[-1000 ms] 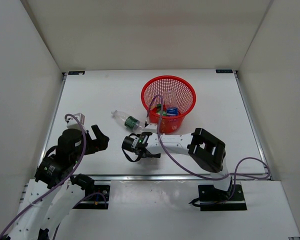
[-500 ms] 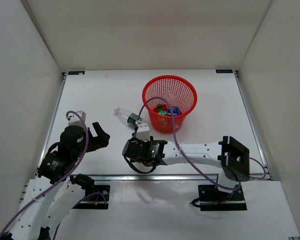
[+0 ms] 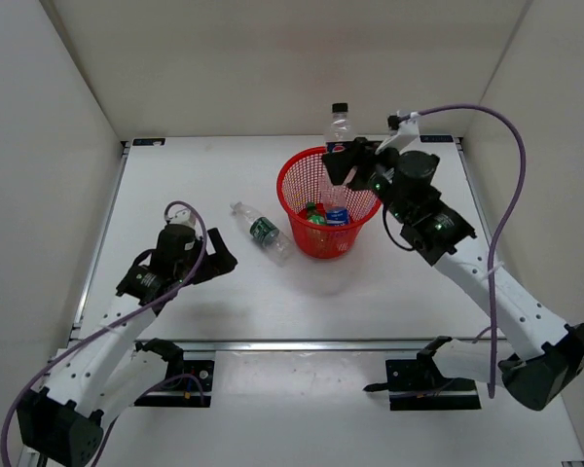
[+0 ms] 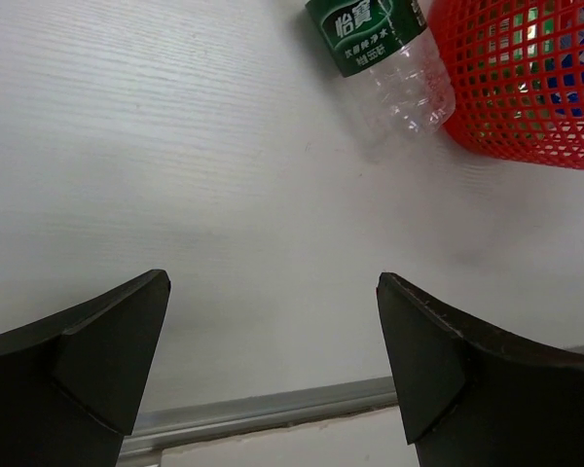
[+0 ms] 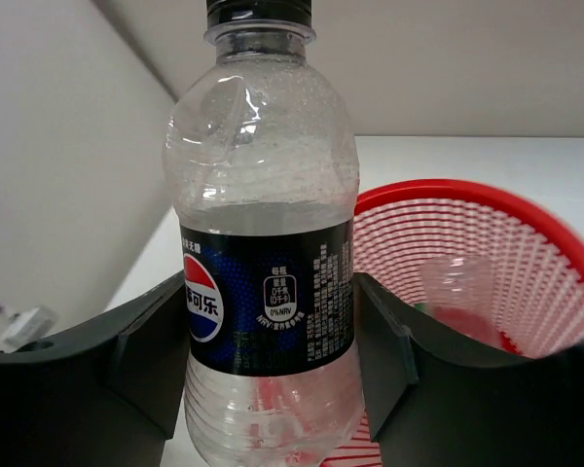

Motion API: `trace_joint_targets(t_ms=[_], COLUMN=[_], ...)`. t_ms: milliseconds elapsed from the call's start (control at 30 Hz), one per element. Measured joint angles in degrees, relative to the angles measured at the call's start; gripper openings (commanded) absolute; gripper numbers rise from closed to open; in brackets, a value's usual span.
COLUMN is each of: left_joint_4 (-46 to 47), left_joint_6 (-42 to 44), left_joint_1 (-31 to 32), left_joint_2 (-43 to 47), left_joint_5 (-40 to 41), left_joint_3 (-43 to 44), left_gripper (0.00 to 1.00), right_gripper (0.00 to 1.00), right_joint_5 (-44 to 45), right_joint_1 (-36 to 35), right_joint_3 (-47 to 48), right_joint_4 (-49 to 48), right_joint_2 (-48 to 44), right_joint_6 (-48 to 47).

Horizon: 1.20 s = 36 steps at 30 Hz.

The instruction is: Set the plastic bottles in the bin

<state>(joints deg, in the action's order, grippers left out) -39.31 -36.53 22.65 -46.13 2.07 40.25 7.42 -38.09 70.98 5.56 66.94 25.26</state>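
The red mesh bin (image 3: 290,195) stands at the middle back of the table. Inside it lie a green bottle (image 3: 314,216) and a blue-labelled bottle (image 3: 337,216). My right gripper (image 3: 348,156) is shut on a clear bottle with a dark label and black cap (image 3: 340,126), held upright over the bin's far rim. In the right wrist view that bottle (image 5: 268,292) fills the space between the jaws, with the bin (image 5: 526,243) below and behind. A clear bottle with a dark green label (image 3: 263,232) lies left of the bin. My left gripper (image 3: 219,263) is open, just left of it, holding nothing.
White enclosure walls close in the table on the left, back and right. A metal rail (image 3: 302,343) runs along the near edge. In the left wrist view the lying bottle (image 4: 380,49) touches or nearly touches the bin (image 4: 526,88).
My right arm has risen from low in front of the bin to above its far rim, shut on the dark-labelled bottle. My left arm has reached forward toward the lying bottle.
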Motion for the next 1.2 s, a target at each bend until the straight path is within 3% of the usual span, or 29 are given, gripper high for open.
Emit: trace_joint_targets(t_ms=[67,200,267,367,567,733,1067,1200], left_joint_4=[2.86,6.45,8.15,10.75,13.27,14.08,13.22,12.31], left_joint_6=[-0.94,-1.95,-2.29,-2.82,-3.37,-3.32,-3.21,-2.43], left_joint_1=[0.48,1.11,1.36,1.62,2.47,2.69,3.08,3.3], left_joint_2=[-2.93,-8.7,-12.37,-17.97,-32.39,-44.13,-60.41,-63.58], left_joint_5=[-0.22,-0.11,0.13,0.39,1.77,3.56,6.29,6.99], left_joint_3=[0.0,1.16,2.99,5.81,15.15,23.8,33.29,36.37], left_gripper=[0.99,0.98,0.99,0.99,0.99,0.98,0.99,0.86], right_gripper=[0.26,0.52,0.74,0.98,0.99,0.99,0.99,0.99], right_joint_5=[-4.17,-10.95,-11.89,-10.34,-7.74,-7.56,-3.37,-1.84], right_joint_1=[6.16,12.02,13.4,13.84,12.11,15.76,26.71,32.37], right_joint_3=[0.17,0.31,-0.79,-1.95,1.49,2.97,-4.37,-7.8], right_joint_4=[-0.74,0.04,0.85,3.23,4.79,4.92,5.64,6.75], right_joint_2=[1.88,8.92,10.95,11.37,11.47,9.01,-12.15,-16.52], right_joint_6=[-1.09,-2.4,-2.95,-4.87,-10.32,-11.85,-14.6,-14.49])
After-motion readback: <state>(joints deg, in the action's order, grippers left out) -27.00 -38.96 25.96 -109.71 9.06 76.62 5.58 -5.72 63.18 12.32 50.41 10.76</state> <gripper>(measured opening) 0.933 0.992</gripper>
